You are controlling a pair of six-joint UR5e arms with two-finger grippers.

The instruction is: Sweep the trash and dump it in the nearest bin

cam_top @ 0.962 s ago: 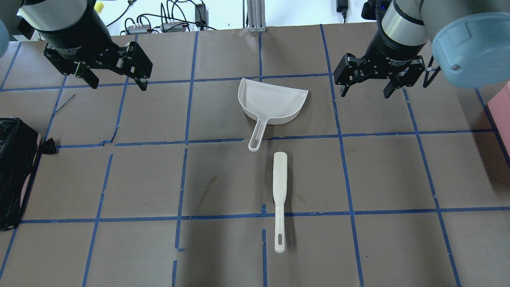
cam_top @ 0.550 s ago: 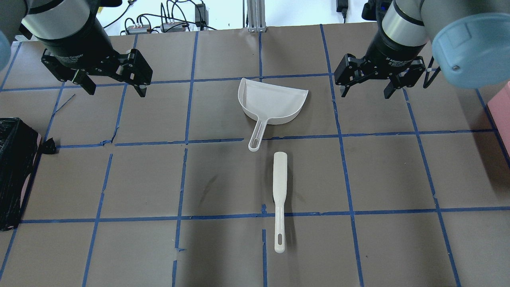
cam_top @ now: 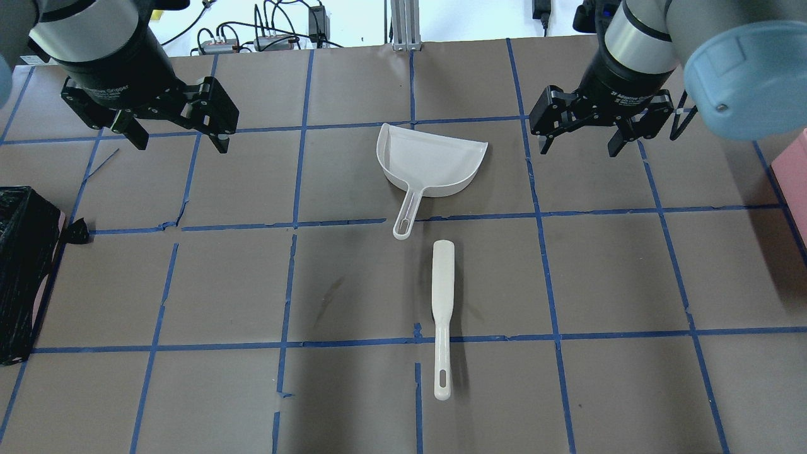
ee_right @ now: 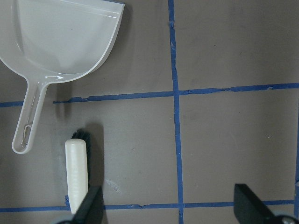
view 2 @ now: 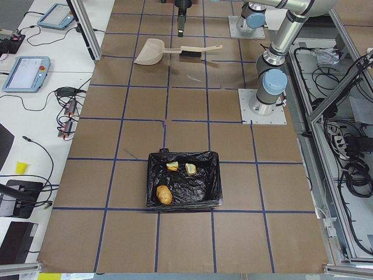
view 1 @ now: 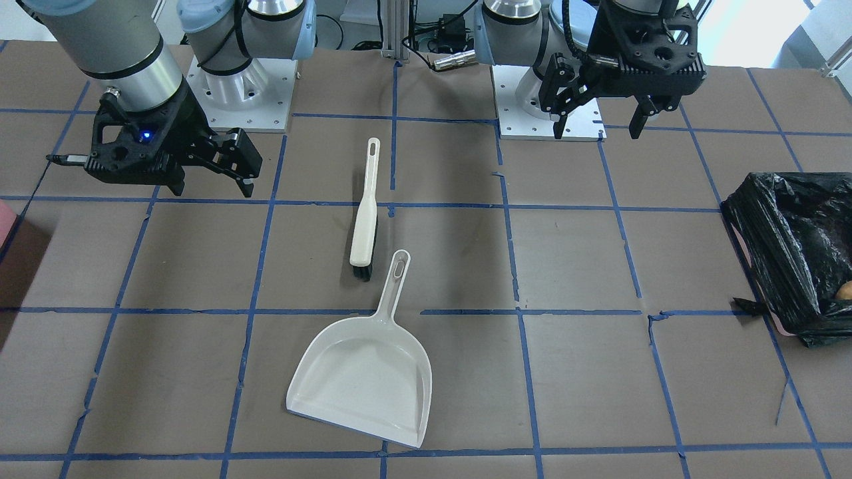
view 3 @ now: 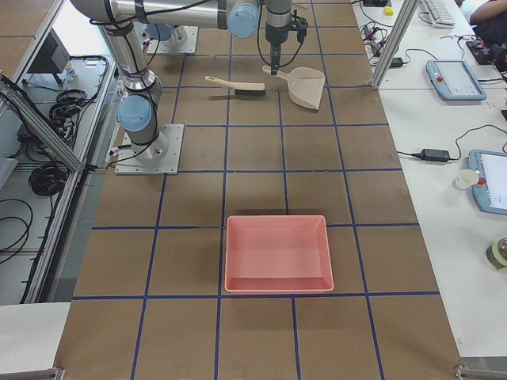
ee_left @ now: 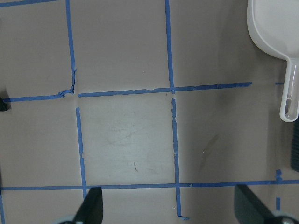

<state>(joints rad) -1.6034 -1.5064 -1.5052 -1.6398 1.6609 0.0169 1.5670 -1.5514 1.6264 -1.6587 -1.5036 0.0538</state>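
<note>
The trash lies inside the bin, a black-bagged container at the table's left end: a tan potato-shaped lump and two smaller pale chunks. The bin shows only partly at the overhead view's left edge. A white dustpan and a white brush lie flat mid-table, the dustpan's handle pointing at the brush's bristle end. My left gripper hangs open and empty over the far left of the table. Over the far right, just right of the dustpan, my right gripper is also open and empty.
A pink tray without a bag sits at the table's right end, its edge showing in the overhead view. Blue tape lines grid the brown table. Cables and boxes lie beyond the far edge.
My left gripper has barely moved. The right gripper, dustpan and brush have not moved.
</note>
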